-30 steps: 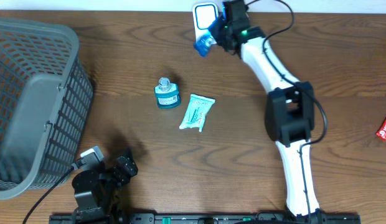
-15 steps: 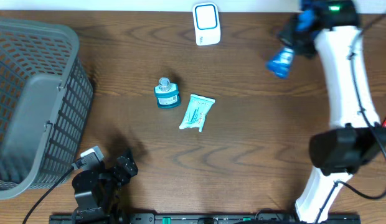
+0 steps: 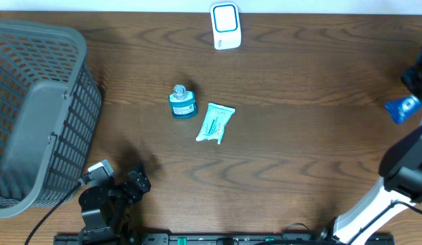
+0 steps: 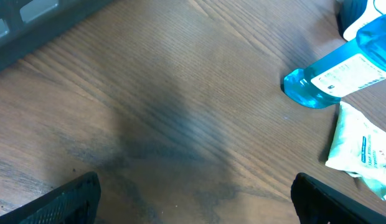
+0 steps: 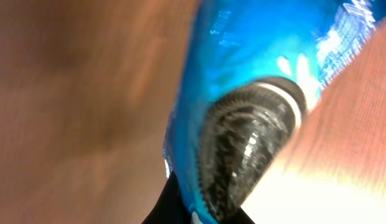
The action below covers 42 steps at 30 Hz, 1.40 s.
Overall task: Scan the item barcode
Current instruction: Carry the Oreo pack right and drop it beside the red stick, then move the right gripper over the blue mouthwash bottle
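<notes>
Nearest: left pincer (image 4: 199,202) parked low at the near left corner of the surface (image 3: 299,163), jaws wide apart, nothing between them. No part in the work, as far as can be judged.

Mid surface: blue bottle (image 3: 182,102) standing just beside a white pouch (image 3: 216,122); both are clear of either pincer. Grey basket (image 3: 34,109) at the left edge.

Right edge, mid depth: right pincer (image 3: 414,92) closed on a blue packet (image 3: 403,109), which is held off the surface and pokes out from the jaws toward the near-left. The wrist view is badly blurred: the packet fills the frame right at the fingers, and no barcode can be made out on it.

Far edge, centre: white scanner (image 3: 225,26) standing alone, nothing in front of its window.

Status (judgement):
- pick-up done, the packet is in the grip
- packet and scanner well apart, almost the full right half of the surface between them
- a completed read cannot be confirmed from these views
- if not read, what is left is to carry the packet across to the scanner and turn the code face toward the window
- set-down of the packet is outstanding either way
</notes>
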Tool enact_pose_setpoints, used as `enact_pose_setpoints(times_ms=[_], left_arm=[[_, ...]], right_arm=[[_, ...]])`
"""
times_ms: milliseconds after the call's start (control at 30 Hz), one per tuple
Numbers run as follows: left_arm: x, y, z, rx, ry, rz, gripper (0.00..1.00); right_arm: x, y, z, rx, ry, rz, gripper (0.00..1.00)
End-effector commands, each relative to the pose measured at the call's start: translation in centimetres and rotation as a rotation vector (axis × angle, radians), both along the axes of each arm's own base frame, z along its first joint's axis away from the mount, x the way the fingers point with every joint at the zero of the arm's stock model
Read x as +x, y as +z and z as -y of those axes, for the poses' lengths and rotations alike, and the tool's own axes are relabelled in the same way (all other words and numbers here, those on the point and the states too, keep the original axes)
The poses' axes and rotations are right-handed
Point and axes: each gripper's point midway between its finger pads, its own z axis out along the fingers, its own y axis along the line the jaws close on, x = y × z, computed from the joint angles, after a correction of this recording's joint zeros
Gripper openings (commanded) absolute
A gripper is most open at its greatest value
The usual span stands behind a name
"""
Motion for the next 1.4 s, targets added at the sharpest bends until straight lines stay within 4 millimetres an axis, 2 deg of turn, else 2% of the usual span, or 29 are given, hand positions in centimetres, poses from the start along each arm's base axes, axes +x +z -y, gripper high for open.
enact_pose_setpoints(times_ms=[0, 67, 167, 233, 267, 333, 400, 433, 533, 633, 733, 800, 900, 1000, 1067, 1133, 1233, 1367], left_arm=[[-0.3, -0.5, 0.1, -0.003, -0.002, -0.02, 0.98], [-0.3, -0.5, 0.1, -0.003, -0.002, -0.02, 0.98], [-0.3, -0.5, 0.1, -0.003, -0.002, -0.02, 0.98], [-0.3, -0.5, 0.1, -0.003, -0.002, -0.02, 0.98], [-0.3, -0.5, 0.1, -0.003, -0.002, -0.02, 0.98], [-0.3, -0.5, 0.1, -0.003, -0.002, -0.02, 0.98], [-0.3, -0.5, 0.1, -0.003, -0.002, -0.019, 0.98], [-0.3, -0.5, 0.1, -0.003, -0.002, -0.019, 0.98], [-0.3, -0.5, 0.1, -0.003, -0.002, -0.02, 0.98], [-0.3, -0.5, 0.1, -0.003, -0.002, -0.02, 0.98], [-0.3, -0.5, 0.1, -0.003, -0.002, -0.02, 0.98], [-0.3, -0.5, 0.1, -0.003, -0.002, -0.02, 0.98], [-0.3, -0.5, 0.1, -0.003, -0.002, -0.02, 0.98], [-0.3, -0.5, 0.1, -0.003, -0.002, -0.02, 0.98], [-0.3, -0.5, 0.1, -0.003, -0.002, -0.02, 0.98], [-0.3, -0.5, 0.1, -0.003, -0.002, -0.02, 0.98], [-0.3, -0.5, 0.1, -0.003, -0.002, -0.02, 0.98], [-0.3, -0.5, 0.1, -0.003, -0.002, -0.02, 0.98]], right_arm=[[-2.9, -3.3, 2.7, 0.0, -0.071, -0.046, 0.01], [-4.2, -5.6, 3.8, 0.006, -0.108, -0.048, 0.04], [-6.2, -8.6, 4.9, 0.015, -0.154, -0.053, 0.18], [-7.1, -10.1, 5.1, 0.058, -0.178, -0.033, 0.18], [-7.1, -10.3, 5.3, 0.104, -0.184, 0.003, 0.31], [-6.3, -10.0, 5.0, 0.165, -0.134, 0.043, 0.62], [-4.6, -8.9, 4.2, 0.252, -0.065, 0.109, 0.87], [-3.9, -8.2, 3.7, 0.287, -0.041, 0.138, 0.9], [-1.6, -5.3, 1.6, 0.399, 0.039, 0.22, 0.91], [0.5, -1.5, -1.2, 0.472, 0.133, 0.28, 0.91], [2.2, 2.4, -5.0, 0.519, 0.258, 0.324, 0.91], [2.8, 4.6, -8.4, 0.546, 0.328, 0.332, 0.92], [3.4, 6.6, -13.5, 0.579, 0.438, 0.328, 0.94], [4.0, 7.8, -19.3, 0.593, 0.635, 0.296, 0.97], [5.0, 8.3, -23.7, 0.575, 0.909, 0.277, 0.99], [5.7, 8.4, -28.3, 0.511, 1.264, 0.237, 0.99], [5.6, 8.1, -33.7, 0.433, 1.619, 0.17, 0.98], [5.2, 8.4, -40.2, 0.397, 1.822, 0.174, 0.97]])
